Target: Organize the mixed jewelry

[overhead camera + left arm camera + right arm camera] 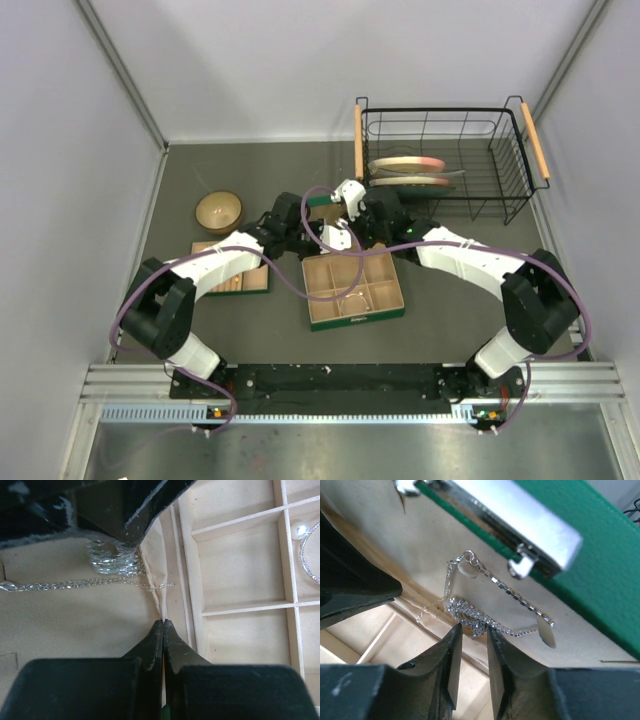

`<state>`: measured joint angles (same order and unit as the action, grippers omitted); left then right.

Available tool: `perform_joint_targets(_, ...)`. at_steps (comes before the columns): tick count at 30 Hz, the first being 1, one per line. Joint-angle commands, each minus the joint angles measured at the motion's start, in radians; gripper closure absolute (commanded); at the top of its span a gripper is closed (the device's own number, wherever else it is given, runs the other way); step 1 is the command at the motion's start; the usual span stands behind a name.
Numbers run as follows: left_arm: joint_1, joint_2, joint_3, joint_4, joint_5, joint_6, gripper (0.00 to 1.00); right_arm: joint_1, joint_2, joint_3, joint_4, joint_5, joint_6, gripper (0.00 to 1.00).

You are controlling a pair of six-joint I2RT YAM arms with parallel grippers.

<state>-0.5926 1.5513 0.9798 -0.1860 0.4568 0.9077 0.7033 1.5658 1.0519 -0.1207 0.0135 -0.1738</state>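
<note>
The green box with beige compartments [355, 288] lies open in the middle, its lid [585, 545] raised at the back. A fine silver chain necklace [496, 584] is looped over tabs on the lid's beige lining and bunched in a clump [116, 562] at the bottom. My right gripper [471, 630] is open a little, with its fingertips on either side of that clump. My left gripper [163, 622] is shut, its tips at the fold where the lining meets the box. A thin silver bracelet hoop [306, 557] lies in a front compartment. Both grippers [325, 225] meet at the box's back edge.
A round wooden bowl [218, 210] stands at the back left. A second green box [235, 275] lies under my left arm. A black wire basket [445, 160] holding plates stands at the back right. A silver clasp [520, 515] sits on the lid's rim.
</note>
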Motion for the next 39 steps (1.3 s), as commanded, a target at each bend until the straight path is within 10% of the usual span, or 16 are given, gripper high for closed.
perform_joint_targets(1,-0.004,-0.062,0.048,0.025,0.06,-0.012,1.0,-0.005,-0.021,0.002,0.032,0.017,-0.004,0.71)
perform_joint_targets(39,0.013,-0.074,0.083,0.06,0.039,-0.058,1.0,-0.013,-0.095,-0.027,-0.06,0.049,-0.047,0.43)
